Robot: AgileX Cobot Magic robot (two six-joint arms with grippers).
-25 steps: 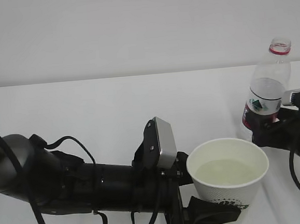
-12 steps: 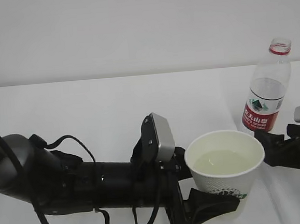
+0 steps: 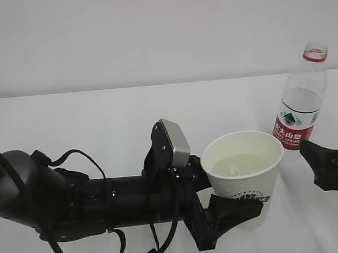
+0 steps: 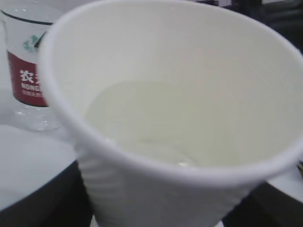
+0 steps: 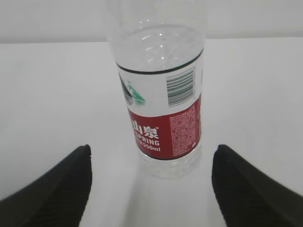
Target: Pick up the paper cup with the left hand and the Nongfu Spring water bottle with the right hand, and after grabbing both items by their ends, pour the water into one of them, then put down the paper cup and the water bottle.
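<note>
Now you see the left hand [image 3: 225, 213], fingers clamping the paper cup [image 3: 243, 168] upright so the water [image 3: 240, 166] stays in; the right hand [image 3: 330, 160], fingers wide & empty, is clear of the Nongfu Spring water bottle [image 3: 302, 113] standing on the worktop [image 3: 98, 117].

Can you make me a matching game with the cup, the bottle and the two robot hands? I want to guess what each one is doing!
Things:
1. paper cup
2. Nongfu Spring water bottle
3. left hand
4. right hand

What each is doing:
A. open and empty, apart from the bottle
B. standing upright on the table, cap off
C. shut around the cup
D. has water in it

Right pairs: 1-D, 2-B, 3-C, 4-A
</note>
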